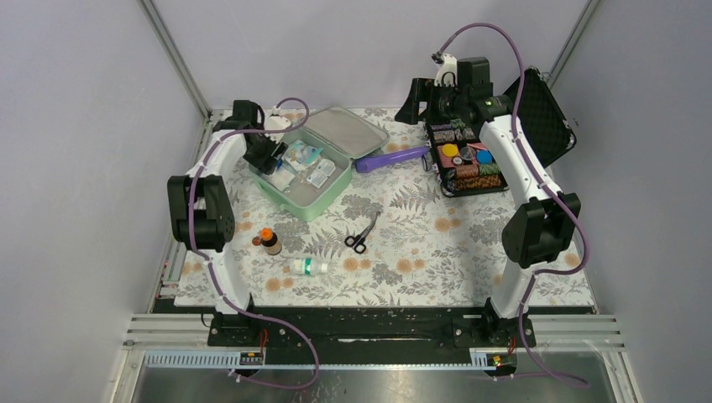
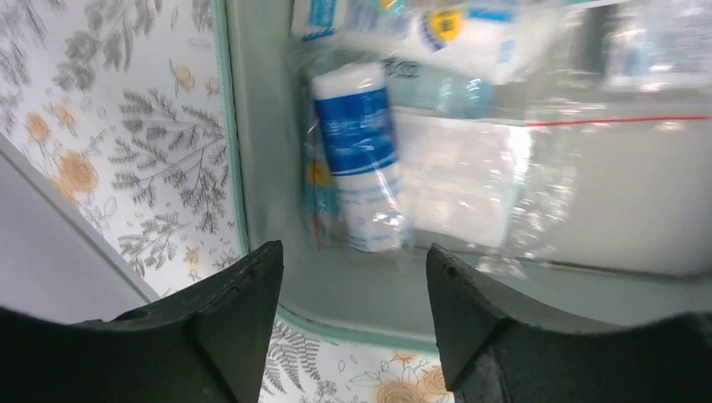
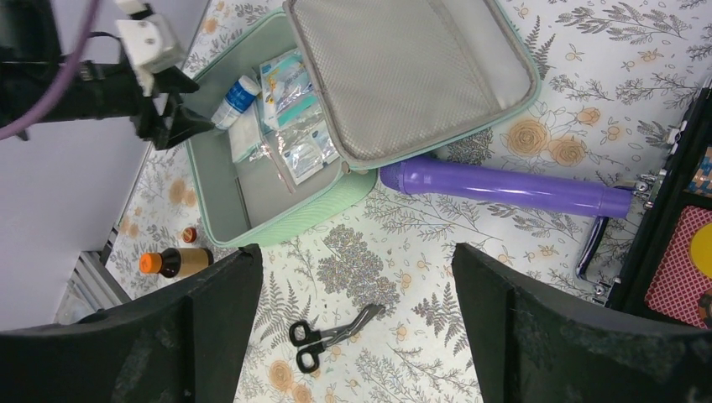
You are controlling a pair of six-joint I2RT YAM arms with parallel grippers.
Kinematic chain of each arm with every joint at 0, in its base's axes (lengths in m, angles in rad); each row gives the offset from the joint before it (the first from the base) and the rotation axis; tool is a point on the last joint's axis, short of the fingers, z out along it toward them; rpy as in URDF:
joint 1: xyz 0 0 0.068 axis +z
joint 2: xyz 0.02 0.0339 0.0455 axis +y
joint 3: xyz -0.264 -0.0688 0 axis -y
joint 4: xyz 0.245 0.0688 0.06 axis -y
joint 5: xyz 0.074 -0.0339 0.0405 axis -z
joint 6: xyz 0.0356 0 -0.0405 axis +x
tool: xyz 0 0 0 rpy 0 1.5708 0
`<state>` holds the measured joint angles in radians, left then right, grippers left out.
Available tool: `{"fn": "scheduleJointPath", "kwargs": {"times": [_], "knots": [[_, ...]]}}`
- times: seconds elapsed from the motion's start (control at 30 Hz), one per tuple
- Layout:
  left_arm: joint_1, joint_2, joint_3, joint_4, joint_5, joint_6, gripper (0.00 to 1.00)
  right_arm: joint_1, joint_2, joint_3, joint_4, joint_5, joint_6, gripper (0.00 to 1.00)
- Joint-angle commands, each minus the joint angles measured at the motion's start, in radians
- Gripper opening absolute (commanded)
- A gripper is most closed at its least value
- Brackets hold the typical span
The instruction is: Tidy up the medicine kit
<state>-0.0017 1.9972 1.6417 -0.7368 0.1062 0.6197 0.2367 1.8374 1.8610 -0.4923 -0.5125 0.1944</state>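
Black fingers (image 2: 243, 336) of the left gripper (image 2: 353, 252) fill the foreground of the left wrist view. They stand apart with nothing between them, poised over the near-left corner of the medicine kit (image 1: 315, 206). The mint-green case lies open at the far left of the flowered tablecloth (image 1: 420, 252), its lid (image 1: 344, 133) thrown back. This close view, blurred as it is, shows a white roll with a blue label (image 2: 361, 159) sealed in a clear packet on the grey floor of the case.

The right gripper (image 3: 354, 252) is also spread wide and holds nothing. Its camera shows the grey mesh lining of the lid, with a purple tube (image 3: 504, 186) lying just beside the lid's edge. It also takes in the scissors (image 3: 332, 334) and a brown bottle with an orange cap (image 3: 176, 262), both on the cloth outside the case.

The overhead view adds a small white bottle (image 1: 308, 267) lying on its side near the front edge. It also shows the black case of colourful pieces (image 1: 466, 159) at the far right, under the right arm.
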Motion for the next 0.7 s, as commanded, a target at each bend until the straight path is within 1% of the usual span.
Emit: {"fn": "scheduleJointPath", "kwargs": {"times": [0.0, 0.1, 0.17, 0.2, 0.23, 0.3, 0.37, 0.4, 0.43, 0.5, 0.57, 0.63, 0.67], "knots": [[0.000, -0.240, -0.076, 0.060, 0.240, 0.062, 0.65, 0.003, 0.015, 0.026, -0.016, 0.009, -0.017, 0.90], [0.001, -0.353, -0.174, 0.067, 0.403, 0.059, 0.67, 0.003, 0.018, 0.026, -0.016, 0.005, -0.022, 0.90], [0.001, -0.408, -0.211, -0.001, 0.492, 0.077, 0.68, 0.002, 0.018, 0.026, -0.016, 0.001, -0.021, 0.90], [0.012, -0.433, -0.215, -0.088, 0.536, 0.100, 0.68, 0.003, 0.015, 0.023, -0.017, -0.001, -0.023, 0.90], [0.028, -0.455, -0.214, -0.141, 0.574, 0.138, 0.69, 0.002, 0.012, 0.020, -0.016, -0.003, -0.027, 0.90], [0.048, -0.488, -0.207, -0.349, 0.617, 0.242, 0.70, 0.003, 0.007, 0.008, -0.016, -0.008, -0.033, 0.90], [0.060, -0.501, -0.203, -0.534, 0.616, 0.366, 0.70, 0.003, 0.004, -0.004, -0.015, -0.016, -0.036, 0.90], [0.065, -0.506, -0.212, -0.602, 0.598, 0.422, 0.70, 0.003, 0.004, -0.008, -0.015, -0.021, -0.036, 0.90], [0.071, -0.515, -0.235, -0.630, 0.576, 0.446, 0.70, 0.003, 0.006, -0.009, -0.015, -0.025, -0.036, 0.90], [0.093, -0.551, -0.295, -0.615, 0.559, 0.442, 0.70, 0.002, 0.009, -0.011, -0.014, -0.036, -0.036, 0.91], [0.116, -0.601, -0.365, -0.538, 0.560, 0.393, 0.70, 0.003, 0.010, -0.013, -0.013, -0.046, -0.037, 0.91], [0.123, -0.651, -0.415, -0.488, 0.577, 0.380, 0.70, 0.003, 0.007, -0.018, -0.014, -0.053, -0.040, 0.91], [0.122, -0.676, -0.430, -0.468, 0.607, 0.385, 0.70, 0.003, 0.007, -0.023, -0.015, -0.054, -0.041, 0.91]]}}
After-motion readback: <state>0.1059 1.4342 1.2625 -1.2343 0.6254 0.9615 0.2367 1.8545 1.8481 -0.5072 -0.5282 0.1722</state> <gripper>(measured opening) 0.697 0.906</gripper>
